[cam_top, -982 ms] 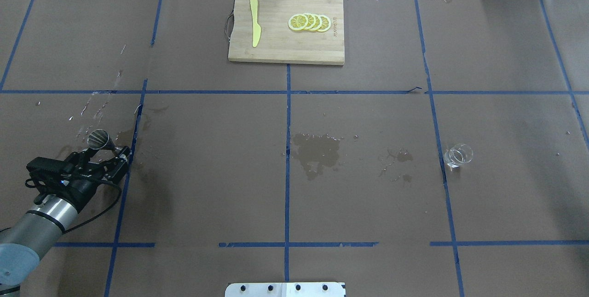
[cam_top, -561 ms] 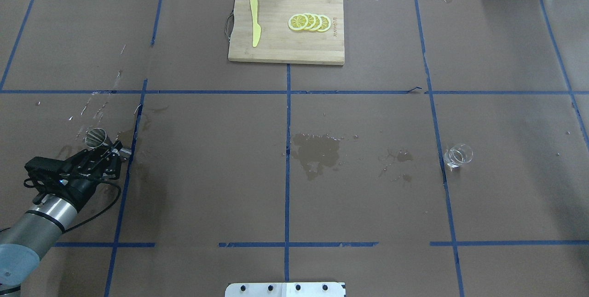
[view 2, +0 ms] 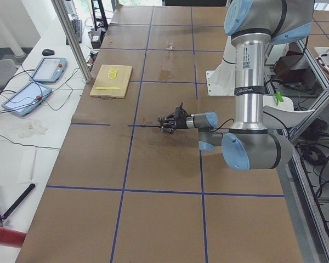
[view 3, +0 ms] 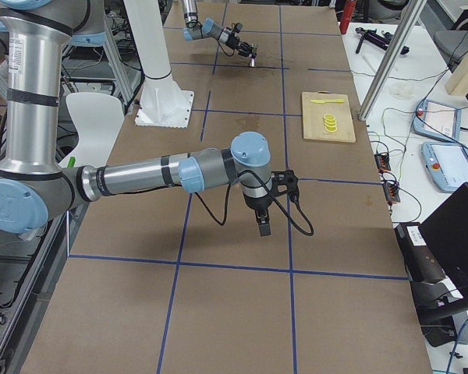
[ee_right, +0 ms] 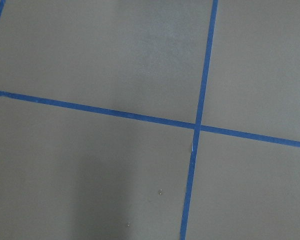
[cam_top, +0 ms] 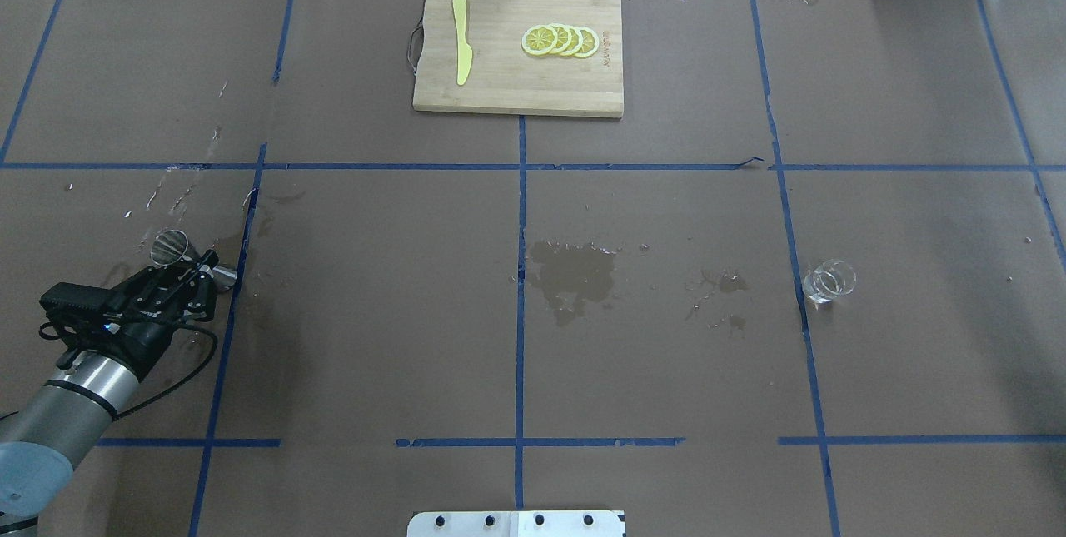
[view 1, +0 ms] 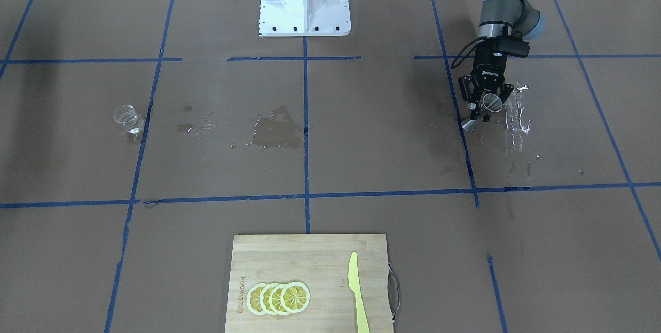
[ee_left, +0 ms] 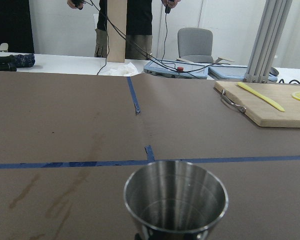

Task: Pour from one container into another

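Steel is catching the light at the table's left side, where the left gripper is clamping the jigger by its narrow waist. The jigger is hanging roughly upright, only slightly tilted, low over the brown paper of the table, with its wide mouth facing up. The wrist camera is looking over the rim into the upper cup. Wet streaks are glinting just beside it, and a blue tape line is running just beside the gripper. The glass is sitting well apart on the table's right side, just beside another tape line, with a dark wet patch spreading between the two vessels. The right gripper is hanging fingers-down over the paper, seen only from the side, so its opening cannot be told. At the far edge a wooden board is carrying lemon slices and a yellow knife.
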Controlling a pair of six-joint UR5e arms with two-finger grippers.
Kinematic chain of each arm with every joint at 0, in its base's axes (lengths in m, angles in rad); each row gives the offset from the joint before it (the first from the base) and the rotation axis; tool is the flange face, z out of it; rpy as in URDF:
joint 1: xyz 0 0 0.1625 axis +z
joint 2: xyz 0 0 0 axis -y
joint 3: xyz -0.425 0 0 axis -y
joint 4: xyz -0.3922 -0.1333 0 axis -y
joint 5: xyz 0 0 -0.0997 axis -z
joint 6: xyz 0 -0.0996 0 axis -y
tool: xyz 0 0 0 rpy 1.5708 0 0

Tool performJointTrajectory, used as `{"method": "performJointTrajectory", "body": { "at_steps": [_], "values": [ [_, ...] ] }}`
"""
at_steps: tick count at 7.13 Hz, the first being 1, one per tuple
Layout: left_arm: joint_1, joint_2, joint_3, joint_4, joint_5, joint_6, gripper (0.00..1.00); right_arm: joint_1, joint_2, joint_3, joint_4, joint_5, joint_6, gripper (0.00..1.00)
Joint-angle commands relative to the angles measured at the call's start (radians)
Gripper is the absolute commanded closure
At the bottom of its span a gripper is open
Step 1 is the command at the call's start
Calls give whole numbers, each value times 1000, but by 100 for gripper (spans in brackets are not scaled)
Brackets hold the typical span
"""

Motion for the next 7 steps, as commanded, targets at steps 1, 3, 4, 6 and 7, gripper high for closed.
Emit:
{"method": "performJointTrajectory", "body": {
  "at_steps": [1, 3, 4, 6, 7],
  "values": [
    [1, -1, 1, 0, 9, -1, 100, 0, 0, -1, 0, 0, 0, 0],
    [-2, 2, -6, -81, 8, 16, 100, 0, 0, -1, 0, 0, 0, 0],
    [-2, 3, -9, -130, 4, 51, 100, 0, 0, 1, 0, 0, 0, 0],
    [0, 1, -11, -243, -6, 262, 100, 2, 2, -1, 0, 0, 0, 0],
    [0, -2, -20, -326, -43, 398, 100, 2, 2, -2, 0, 0, 0, 0]
  ]
}}
